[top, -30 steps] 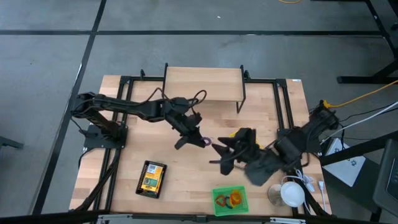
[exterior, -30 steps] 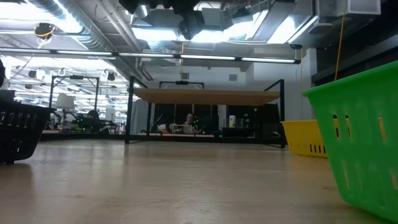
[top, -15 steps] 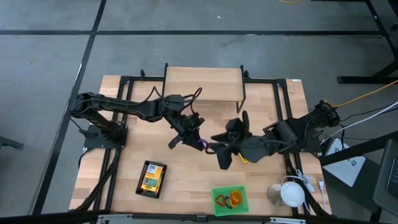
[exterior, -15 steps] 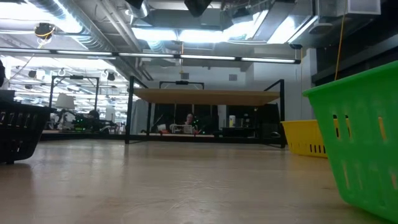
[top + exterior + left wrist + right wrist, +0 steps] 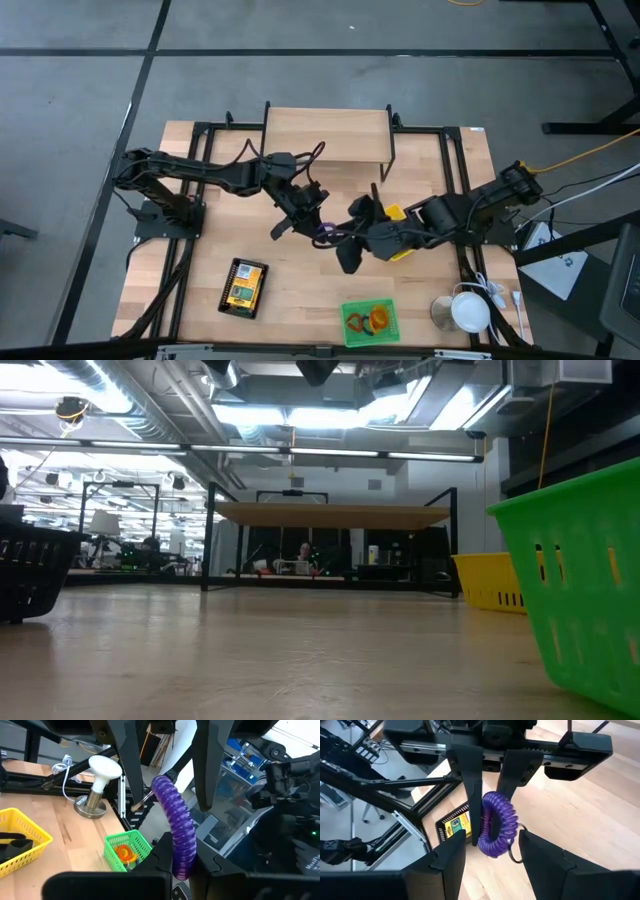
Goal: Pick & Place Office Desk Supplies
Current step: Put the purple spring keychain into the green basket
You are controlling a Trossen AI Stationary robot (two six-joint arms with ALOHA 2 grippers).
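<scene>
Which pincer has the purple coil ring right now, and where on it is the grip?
The left pincer holds the purple coil ring, its fingers clamped across one side of the loop. The right pincer is open around the ring, not yet gripping.

Deep purple, ribbed like a coil: the ring (image 5: 496,824) between the black fingers (image 5: 473,780) of the left hand (image 5: 318,228). Black too, the right hand (image 5: 336,244) just beside it. Bright yellow with open latticed walls: the bin (image 5: 20,837) under the right hand. Vivid green with the same lattice: the bin (image 5: 368,322) near the right hand, holding orange rings (image 5: 377,320). Black mesh tray (image 5: 245,287) below the left hand, with a yellow printed box (image 5: 243,290) inside. Pale blond wood grain: the surface (image 5: 300,280).
</scene>
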